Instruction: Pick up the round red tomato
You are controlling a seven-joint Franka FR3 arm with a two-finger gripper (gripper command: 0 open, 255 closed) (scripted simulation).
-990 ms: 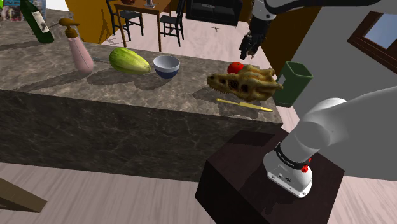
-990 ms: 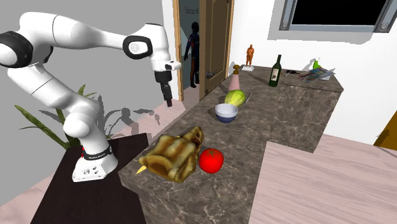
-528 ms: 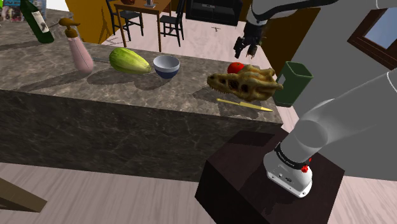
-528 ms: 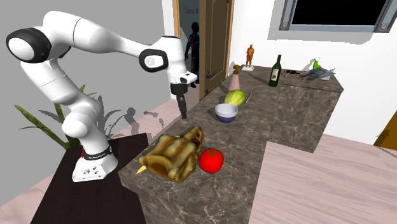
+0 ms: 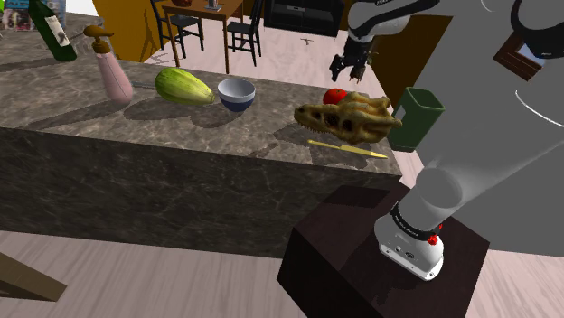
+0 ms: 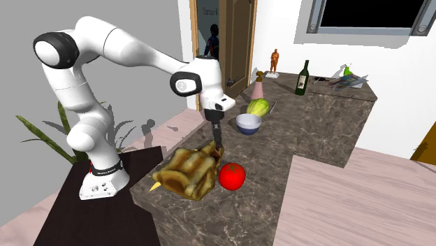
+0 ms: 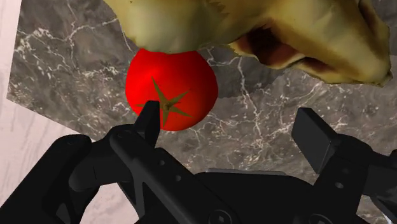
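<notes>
Step in hand: approach and alignment; the grasp itself is not yet made.

Worktop [image 5: 136,122] layout, from the shoulder view's left to its right: wine bottle [image 5: 52,32], pink spray bottle [image 5: 113,70], green vegetable [image 5: 184,86], bowl [image 5: 236,93], tomato [image 5: 335,96], dinosaur skull [image 5: 348,117], and, past the worktop's end, green bin [image 5: 418,117].

1. Tool state. My tool [image 5: 346,74] hangs above the tomato, pointing down at the worktop. In the wrist view its two fingers [image 7: 147,121] stand apart with part of the tomato and bare worktop between them. My tool is open and holds nothing.

2. Target position. The tomato rests on the worktop just beside the skull, on the skull's far side as the shoulder view has it. In the second exterior view the tomato [image 6: 232,176] lies to the right of the skull [image 6: 189,171], with my tool [image 6: 220,152] above the gap between them. Seen from the wrist, the tomato [image 7: 170,89] sits ahead of one finger, not centred in my tool [image 7: 232,121], and the skull [image 7: 267,25] overlaps its far edge.

3. Next move, as I judge it. Shift sideways until the tomato is centred between the fingers, descend, then close. One finger must pass close to the skull; contact there could nudge either object.

4. Target appearance. Round, glossy, bright red, with a star-shaped olive-brown calyx on top.
</notes>
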